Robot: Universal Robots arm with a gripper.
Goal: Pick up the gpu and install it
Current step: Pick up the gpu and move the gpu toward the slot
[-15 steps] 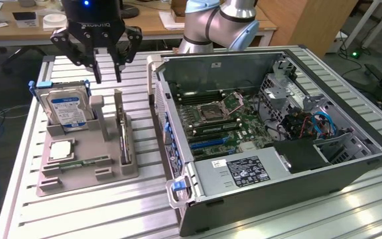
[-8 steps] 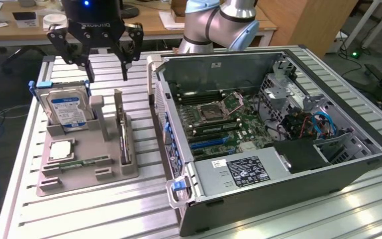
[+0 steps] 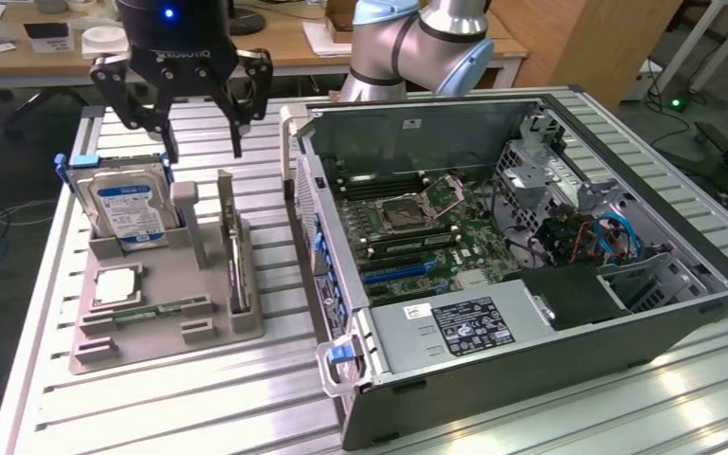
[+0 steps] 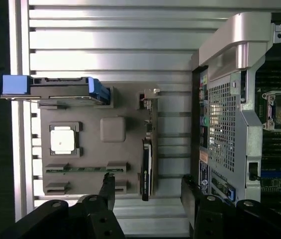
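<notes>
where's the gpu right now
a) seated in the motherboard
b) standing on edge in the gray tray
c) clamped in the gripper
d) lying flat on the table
b: the gpu stands on edge in a slot of the gray tray, beside the hard drive, while the gripper hangs open above it, holding nothing.

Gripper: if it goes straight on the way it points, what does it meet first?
Likely the gpu, standing on edge in the gray tray; the wrist view shows it between the fingers of the open gripper, though depth is unclear.
</notes>
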